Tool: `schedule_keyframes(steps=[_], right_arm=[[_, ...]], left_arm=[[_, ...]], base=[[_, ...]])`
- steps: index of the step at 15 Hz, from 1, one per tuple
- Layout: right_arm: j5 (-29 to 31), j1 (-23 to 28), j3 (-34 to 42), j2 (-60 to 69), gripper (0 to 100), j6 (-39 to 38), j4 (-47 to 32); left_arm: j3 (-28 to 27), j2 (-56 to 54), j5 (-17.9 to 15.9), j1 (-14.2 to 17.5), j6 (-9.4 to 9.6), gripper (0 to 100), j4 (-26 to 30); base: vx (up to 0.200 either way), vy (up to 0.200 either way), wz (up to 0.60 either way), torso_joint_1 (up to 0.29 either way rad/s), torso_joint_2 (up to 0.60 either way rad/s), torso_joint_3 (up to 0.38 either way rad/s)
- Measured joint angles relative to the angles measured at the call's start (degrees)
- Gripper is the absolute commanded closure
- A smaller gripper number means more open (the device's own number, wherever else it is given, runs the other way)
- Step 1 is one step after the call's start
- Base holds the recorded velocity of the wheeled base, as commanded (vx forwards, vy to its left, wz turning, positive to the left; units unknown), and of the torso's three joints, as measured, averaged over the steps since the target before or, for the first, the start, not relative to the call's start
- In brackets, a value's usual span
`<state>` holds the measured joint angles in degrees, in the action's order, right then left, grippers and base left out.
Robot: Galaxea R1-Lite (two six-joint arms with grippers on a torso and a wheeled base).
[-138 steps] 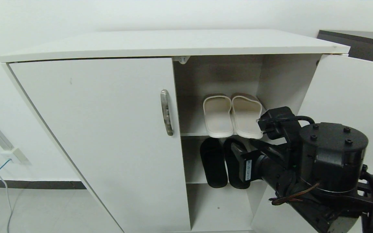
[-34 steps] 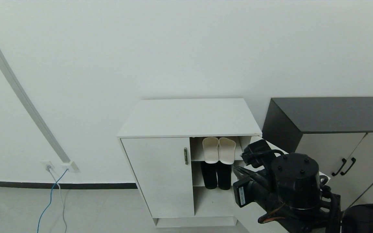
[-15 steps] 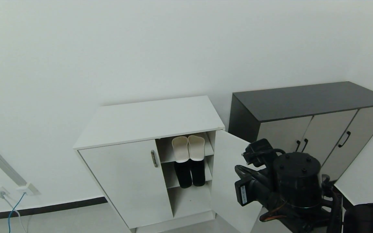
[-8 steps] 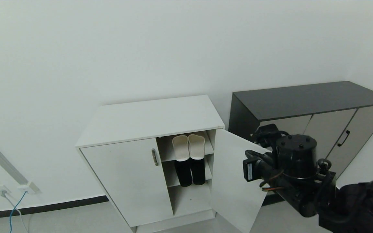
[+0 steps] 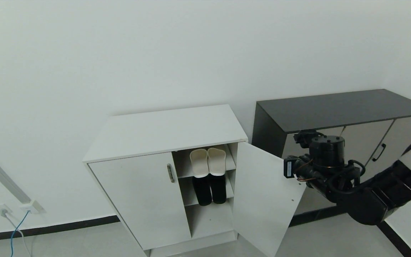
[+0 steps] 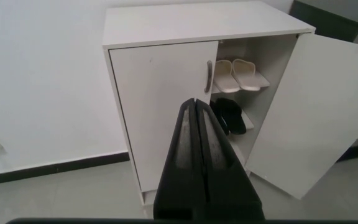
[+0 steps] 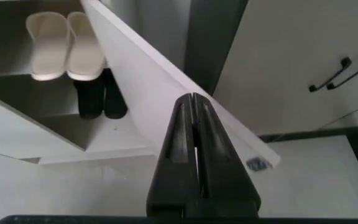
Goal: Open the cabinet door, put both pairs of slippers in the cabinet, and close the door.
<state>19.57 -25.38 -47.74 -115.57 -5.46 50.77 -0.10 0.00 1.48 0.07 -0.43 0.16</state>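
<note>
The white cabinet [image 5: 166, 132] stands against the wall with its left door [image 5: 141, 200] closed and its right door [image 5: 262, 200] swung wide open. A white pair of slippers [image 5: 207, 162] sits on the upper shelf, and a black pair [image 5: 211, 191] on the shelf below. My right arm [image 5: 325, 167] is held out beside the open door's outer face. My right gripper [image 7: 193, 102] is shut and empty, close to the door's edge [image 7: 166, 93]. My left gripper [image 6: 194, 106] is shut and empty, well back from the cabinet front [image 6: 160, 106].
A low cabinet with a dark top [image 5: 334, 107] stands right of the white one, close behind the open door. A wall socket with a blue cable [image 5: 4, 212] is at the far left. Bare floor [image 5: 84, 242] lies in front.
The camera pulled back from the cabinet and turned. In the last half second my right arm swung right and outward, past the open door's edge. Slippers and door stayed put.
</note>
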Motion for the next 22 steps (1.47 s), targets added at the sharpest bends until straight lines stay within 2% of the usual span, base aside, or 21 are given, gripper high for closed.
schedule_keyframes(steps=[5,11,15,22], right_arm=[[-1.73,5.13,-3.15,-5.44,100,-0.01,0.02],[-1.83,5.77,-3.06,-7.12,100,0.1,-0.09],[-1.76,3.67,-0.68,-5.6,100,0.24,-0.33],[-1.56,-5.88,7.12,0.68,100,0.54,-0.28]], left_arm=[[0.0,0.0,0.0,0.0,0.0,100,0.02],[0.0,0.0,0.0,-0.02,0.0,100,0.02],[0.0,0.0,0.0,0.0,-0.01,100,0.02],[0.0,0.0,0.07,-0.02,-0.09,100,0.0]], base=[[0.0,0.0,0.0,0.0,0.0,0.0],[0.0,0.0,0.0,0.0,0.0,0.0],[0.0,0.0,0.0,0.0,0.0,0.0],[0.0,0.0,0.0,0.0,0.0,0.0]])
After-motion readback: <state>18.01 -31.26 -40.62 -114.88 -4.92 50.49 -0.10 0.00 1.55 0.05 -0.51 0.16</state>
